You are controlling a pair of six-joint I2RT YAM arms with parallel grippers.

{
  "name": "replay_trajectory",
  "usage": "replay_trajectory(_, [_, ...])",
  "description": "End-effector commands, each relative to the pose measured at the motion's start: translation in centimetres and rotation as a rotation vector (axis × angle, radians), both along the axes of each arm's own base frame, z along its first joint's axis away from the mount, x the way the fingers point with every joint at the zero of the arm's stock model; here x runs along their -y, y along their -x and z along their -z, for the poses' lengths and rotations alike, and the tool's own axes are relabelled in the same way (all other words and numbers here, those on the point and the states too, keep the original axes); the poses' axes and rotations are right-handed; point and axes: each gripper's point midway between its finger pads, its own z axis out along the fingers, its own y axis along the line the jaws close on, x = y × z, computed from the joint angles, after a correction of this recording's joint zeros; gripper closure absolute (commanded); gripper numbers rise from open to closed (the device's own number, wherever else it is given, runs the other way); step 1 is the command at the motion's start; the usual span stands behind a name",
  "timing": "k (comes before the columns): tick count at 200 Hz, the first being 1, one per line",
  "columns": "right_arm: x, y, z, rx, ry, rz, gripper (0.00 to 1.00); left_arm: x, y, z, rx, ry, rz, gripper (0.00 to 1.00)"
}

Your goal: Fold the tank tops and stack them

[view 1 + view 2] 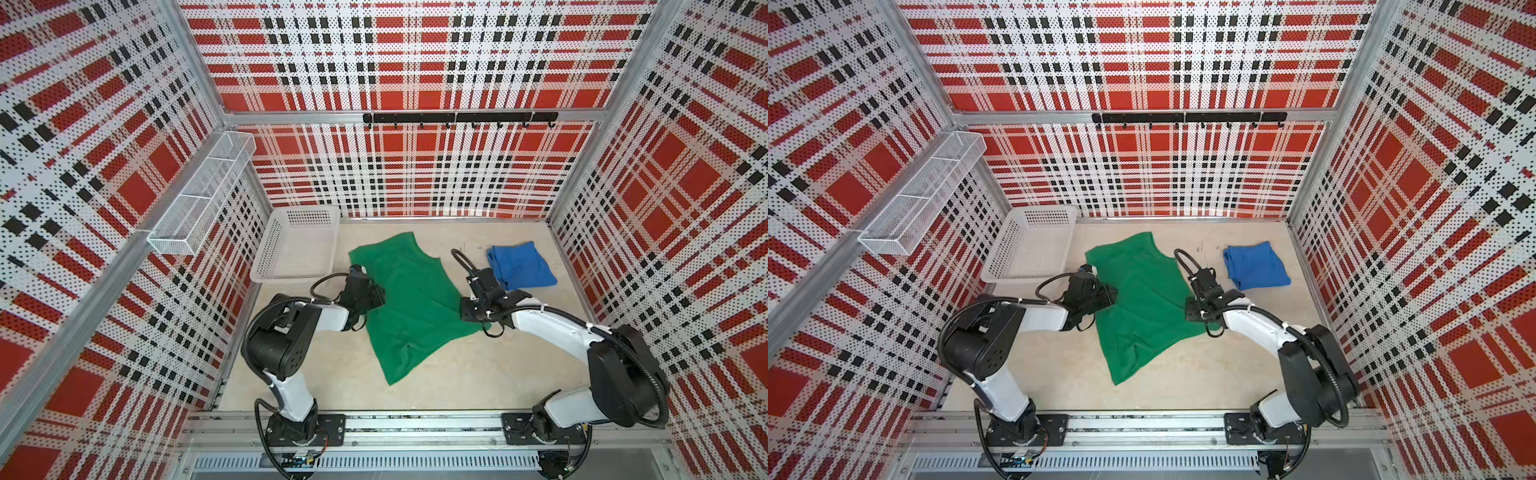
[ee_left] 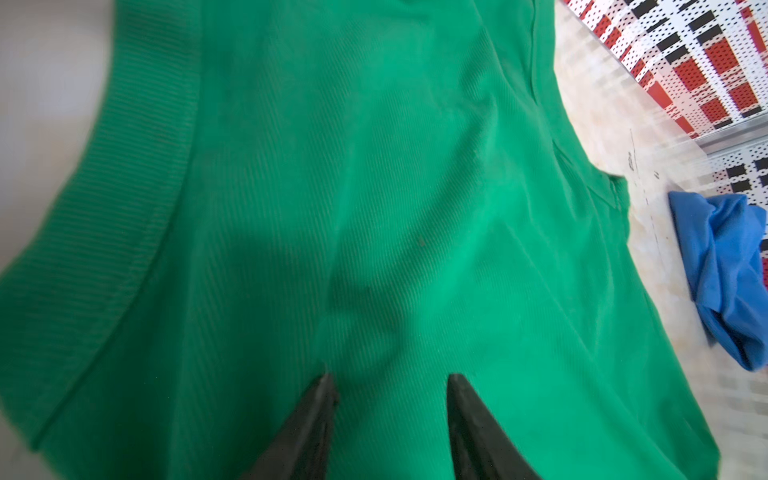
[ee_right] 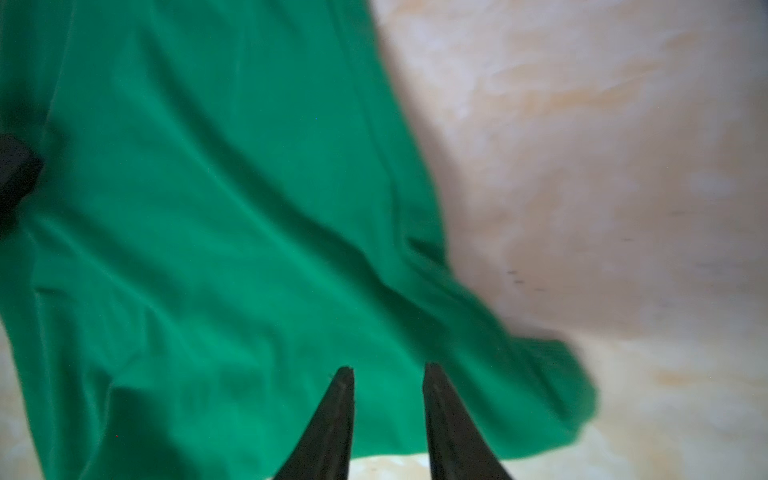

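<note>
Far left at the back sat the white basket [image 1: 268,249]. It played no part in this step, so we'd keep the arms clear of it.

Next came the left gripper [image 2: 386,377], low over the left edge of the green tank top [image 1: 415,299]. Its jaws stood apart w/ nothing pinched, and the ribbed cloth lay flat beneath the tips.

The green top lay spread mid-table [image 1: 457,374], skewed, w/ straps toward the back wall and 1 hem corner pointing at the front rail. A few soft creases ran down the body.

The right gripper [image 3: 388,366] hung over the top's right edge near the other hem corner. Its jaws were also apart, by a narrower gap, and held nothing.

We judged the step to be turning and straightening the green top before the 1st fold, w/ the left grip just let go. To fold it well after that:
- Pinch right at the edge on each side and catch both layers, not just the upper 1.
- Lift both sides together and evenly. The knit looked limp and would likely sag or twist if 1 side led.
- Smooth the creases before folding over.

Far right, at the back, the blue tank top [image 1: 521,266] lay folded in a flat, neat packet, well apart from the green. The folded green would prob. go on or under it to make the stack.
</note>
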Motion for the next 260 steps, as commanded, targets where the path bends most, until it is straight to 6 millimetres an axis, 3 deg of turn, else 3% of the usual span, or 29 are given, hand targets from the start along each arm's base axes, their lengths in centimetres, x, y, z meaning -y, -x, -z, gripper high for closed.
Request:
replay_trajectory(1, [-0.7,0.2,2.7,-0.073,-0.015,0.014,0.69,-0.8,3.0,0.8,-0.043,0.036,-0.077,0.51])
replay_trajectory(34, [0.9,-1.7,4.9,-0.104,0.078,0.024,0.71,-1.7,6.9,1.3,-0.061,0.055,-0.128,0.51])
replay_trajectory(83, [4.1,-9.2,7.0,-0.092,0.159,-0.004,0.70,-4.0,12.4,2.0,-0.080,0.144,-0.235,0.51])
replay_trajectory(104, [4.6,-13.2,5.9,-0.035,0.194,-0.061,0.70,-2.4,14.1,1.4,-0.072,0.192,-0.215,0.51])
replay_trajectory(129, [5.0,-15.2,1.3,0.029,0.214,-0.072,0.66,-0.4,14.2,-0.3,-0.073,0.195,-0.169,0.47])
replay_trajectory(152, [4.7,-12.7,-2.5,0.065,0.137,-0.056,0.61,0.0,12.3,-2.8,-0.034,0.132,-0.139,0.42])
replay_trajectory(170, [4.6,-8.8,-3.1,0.032,0.069,-0.054,0.60,-0.3,10.0,-5.0,0.009,0.116,-0.127,0.39])
replay_trajectory(201, [4.3,-0.5,-1.5,-0.084,-0.010,-0.051,0.69,-1.2,4.5,-7.7,0.097,0.074,-0.103,0.38])
replay_trajectory(230, [2.1,5.1,-0.2,-0.156,-0.037,-0.082,0.76,-0.9,-0.9,-6.9,0.101,0.019,-0.064,0.38])
replay_trajectory(260, [0.3,7.7,1.1,-0.201,-0.096,-0.082,0.77,-0.1,-3.6,-4.5,0.065,0.007,-0.034,0.38])
